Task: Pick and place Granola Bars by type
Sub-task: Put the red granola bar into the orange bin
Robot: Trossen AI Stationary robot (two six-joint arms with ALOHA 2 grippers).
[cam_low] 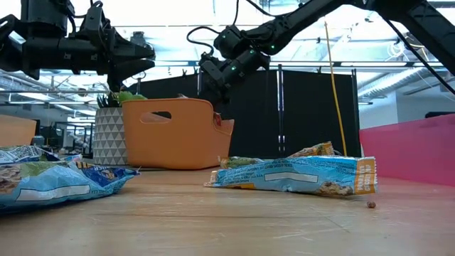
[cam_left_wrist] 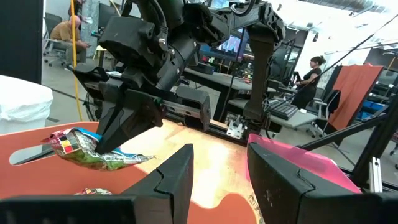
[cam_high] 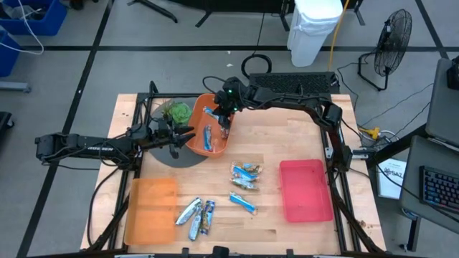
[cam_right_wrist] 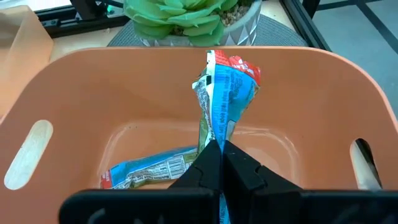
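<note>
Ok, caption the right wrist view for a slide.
Right gripper pinching a blue granola bar over the orange bin, another bar inside.

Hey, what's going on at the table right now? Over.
Right gripper shut on blue bar, over orange bin. Left gripper open, beside bin. Nothing blocking.

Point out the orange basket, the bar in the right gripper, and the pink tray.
orange basket [cam_right_wrist: 74, 93]: right wrist view, bare inner wall.
bar in the right gripper [cam_right_wrist: 221, 99]: right wrist view, middle of the blue wrapper above the shut fingers.
pink tray [cam_high: 305, 190]: high view, bare floor of the tray.
</note>
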